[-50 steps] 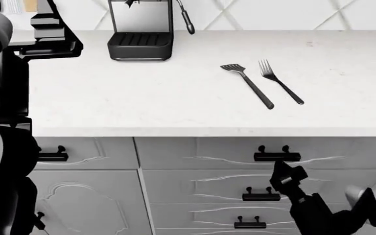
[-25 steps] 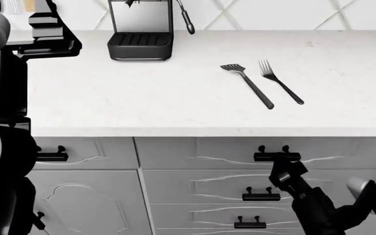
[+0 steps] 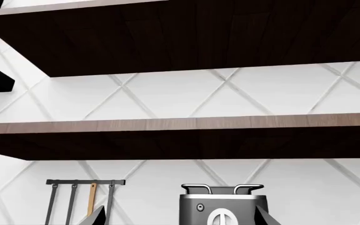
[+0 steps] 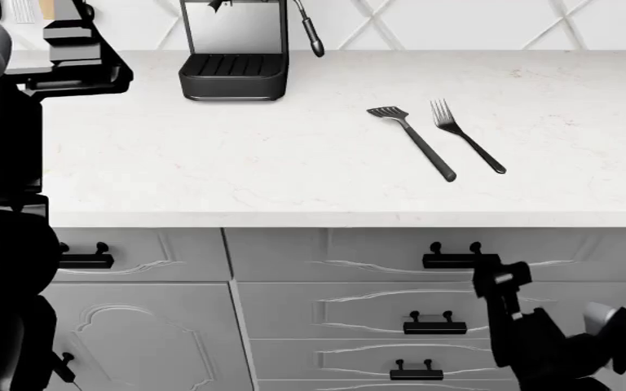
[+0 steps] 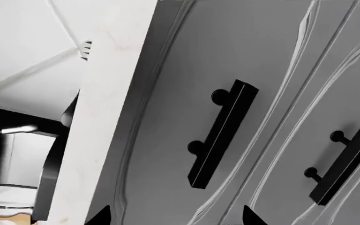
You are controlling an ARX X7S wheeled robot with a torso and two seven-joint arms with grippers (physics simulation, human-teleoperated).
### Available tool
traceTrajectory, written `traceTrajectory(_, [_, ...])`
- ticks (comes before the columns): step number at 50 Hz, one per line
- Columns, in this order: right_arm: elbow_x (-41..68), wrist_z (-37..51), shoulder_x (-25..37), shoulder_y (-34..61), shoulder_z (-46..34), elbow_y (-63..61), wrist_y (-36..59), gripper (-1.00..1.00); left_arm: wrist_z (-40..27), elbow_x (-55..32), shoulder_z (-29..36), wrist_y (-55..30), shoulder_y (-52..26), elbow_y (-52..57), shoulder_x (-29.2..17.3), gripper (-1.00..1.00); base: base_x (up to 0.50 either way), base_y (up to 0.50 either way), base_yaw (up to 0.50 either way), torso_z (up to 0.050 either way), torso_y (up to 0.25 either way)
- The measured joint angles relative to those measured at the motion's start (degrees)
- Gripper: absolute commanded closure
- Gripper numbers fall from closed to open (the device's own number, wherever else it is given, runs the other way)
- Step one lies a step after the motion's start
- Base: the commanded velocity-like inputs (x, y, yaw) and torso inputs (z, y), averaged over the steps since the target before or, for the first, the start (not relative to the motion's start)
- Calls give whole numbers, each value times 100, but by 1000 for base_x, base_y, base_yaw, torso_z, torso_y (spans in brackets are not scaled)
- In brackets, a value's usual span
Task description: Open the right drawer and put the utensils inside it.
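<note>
Since a second ago your right gripper [image 4: 498, 273] has risen to the drawer's handle [image 4: 451, 260], lower right; jaw width unclear. Centre the bar, then close.

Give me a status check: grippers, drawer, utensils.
Right gripper open, beside the right drawer handle, not gripping. Left gripper raised, jaws unclear. Drawer shut. Spatula and fork on the counter. Nothing blocking.
</note>
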Motion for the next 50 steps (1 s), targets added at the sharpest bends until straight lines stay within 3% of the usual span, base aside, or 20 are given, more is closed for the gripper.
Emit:
traceTrajectory(22, [-95, 138, 137, 871, -17, 1655, -436, -100, -53, -57, -9, 8, -1, -5, -46, -100, 0, 0, 0, 0, 0])
traceTrajectory(50, [-921, -800, 421, 2392, -651, 4333, -906, -100, -106, -102, -3, 69, 25, -56, -100, -100, 0, 0, 0, 0, 0])
